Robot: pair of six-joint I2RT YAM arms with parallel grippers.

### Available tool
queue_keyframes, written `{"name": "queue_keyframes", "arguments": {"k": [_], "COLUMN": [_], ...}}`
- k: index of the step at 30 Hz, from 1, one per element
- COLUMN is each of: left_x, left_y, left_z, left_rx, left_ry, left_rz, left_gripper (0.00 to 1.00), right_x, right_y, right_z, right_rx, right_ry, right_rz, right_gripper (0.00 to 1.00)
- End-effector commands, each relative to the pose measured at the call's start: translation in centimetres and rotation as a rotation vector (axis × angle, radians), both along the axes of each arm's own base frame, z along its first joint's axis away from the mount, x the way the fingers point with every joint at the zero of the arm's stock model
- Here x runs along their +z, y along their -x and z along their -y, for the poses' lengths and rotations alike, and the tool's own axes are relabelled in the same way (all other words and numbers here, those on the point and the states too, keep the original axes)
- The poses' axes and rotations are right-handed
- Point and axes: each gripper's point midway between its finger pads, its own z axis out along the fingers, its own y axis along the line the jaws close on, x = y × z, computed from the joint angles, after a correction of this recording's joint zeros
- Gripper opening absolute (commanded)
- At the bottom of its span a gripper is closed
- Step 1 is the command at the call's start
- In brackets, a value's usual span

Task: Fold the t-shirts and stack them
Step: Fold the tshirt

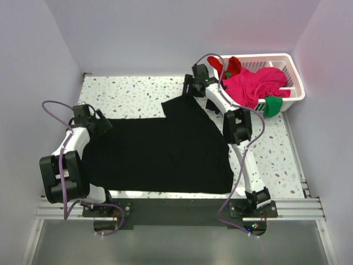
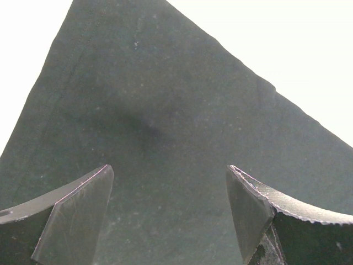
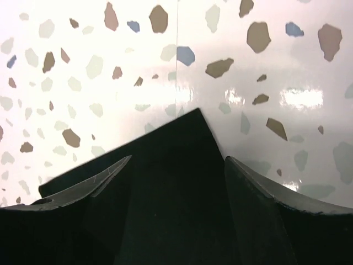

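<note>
- Black shirt [image 1: 165,149] lies spread flat on the bench [image 1: 127,91].
- Left jaws stand wide above its left edge, holding nothing.
- Right jaws stand wide, the shirt's far corner between them.
- Pink shirt [image 1: 251,85] sits heaped in the basket [image 1: 265,57], far right.

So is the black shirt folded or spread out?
Spread out: the black shirt lies flat across the table, one corner reaching the right gripper. Overlapping layers cannot be told.
</note>
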Motion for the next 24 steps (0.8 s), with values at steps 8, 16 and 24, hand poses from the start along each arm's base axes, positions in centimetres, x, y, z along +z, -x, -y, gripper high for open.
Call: {"name": "queue_keyframes", "arguments": {"k": [8,16,24], "left_x": [1.9,2.4,2.1], "left_y": [-1.7,-1.5,-1.0], "left_z": [-0.9,-1.1,-1.1], "left_rx": [0.039,0.056,0.064], "left_ry": [-0.05,-0.058,-0.057], "left_rz": [0.051,0.057,0.045], "left_gripper": [0.87,0.87,0.87], "right_x": [1.9,1.1,-1.6], "right_y": [-3.1,-2.2,-0.5], "right_z": [-1.8,-0.6,-0.3], "right_rx": [0.015,0.031,0.086], "right_ry": [-0.07,0.006,0.051], "right_rz": [0.128,0.099,0.012], "right_gripper": [0.68,0.67,0.63]}}
